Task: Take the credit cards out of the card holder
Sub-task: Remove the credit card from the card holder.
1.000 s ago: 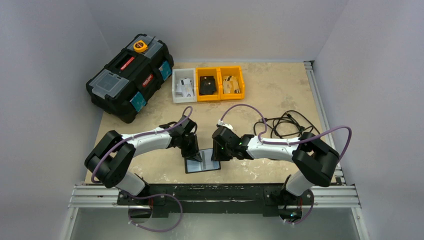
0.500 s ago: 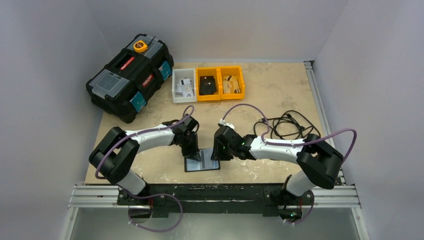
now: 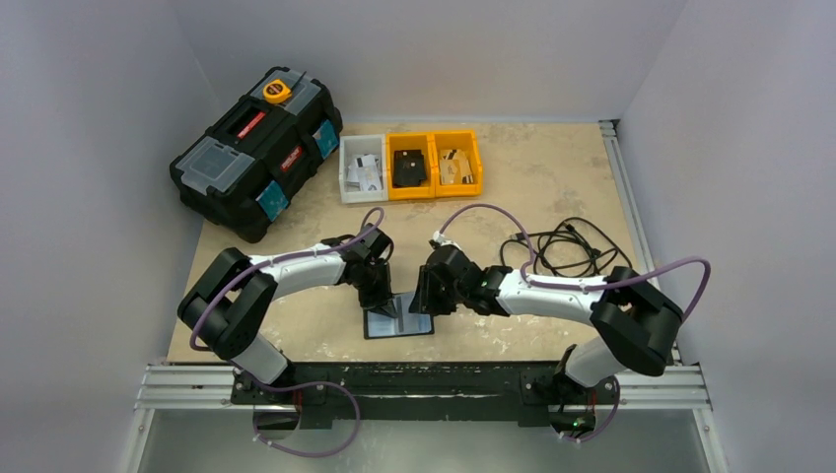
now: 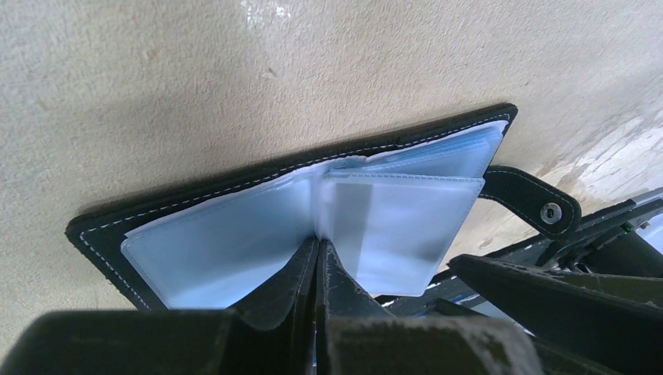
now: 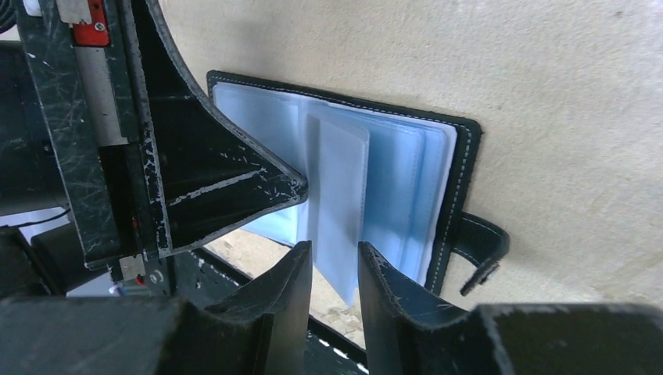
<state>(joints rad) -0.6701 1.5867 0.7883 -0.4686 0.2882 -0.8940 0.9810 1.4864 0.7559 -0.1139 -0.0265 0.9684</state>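
Top external view: the card holder (image 3: 398, 323) was seen lying open on the table (image 3: 552, 187), close to the front edge and between the two claws. The left claw (image 3: 383, 299) was closed tight, its tips set at the holder's centre fold. The right claw (image 3: 422, 301) was held narrowly apart above the right half with nothing seen clamped, and a pale leaf (image 5: 336, 187) could be seen past the gap. The credit cards (image 4: 406, 211) were lodged in the holder's clear pockets, pale white to bluish. No print could be read on them, and single cards could not be told from their sleeves. White stitching ran round the black cover, and a metal stud was fixed on the snap tab (image 4: 539, 205).

Red labels were carried on the black toolbox (image 3: 256, 153) at the far left, too small to be read. A yellow tape measure (image 3: 277, 91) was set on its lid. Beside it a white bin (image 3: 362, 169) and two orange bins (image 3: 434, 165) were lined up touching. A black cable (image 3: 562, 244) was coiled to the right.

The table was surfaced in mottled beige, faintly marbled. It was enclosed by plain pale grey walls (image 3: 444, 49) and bordered in front by an aluminium rail (image 3: 444, 379).
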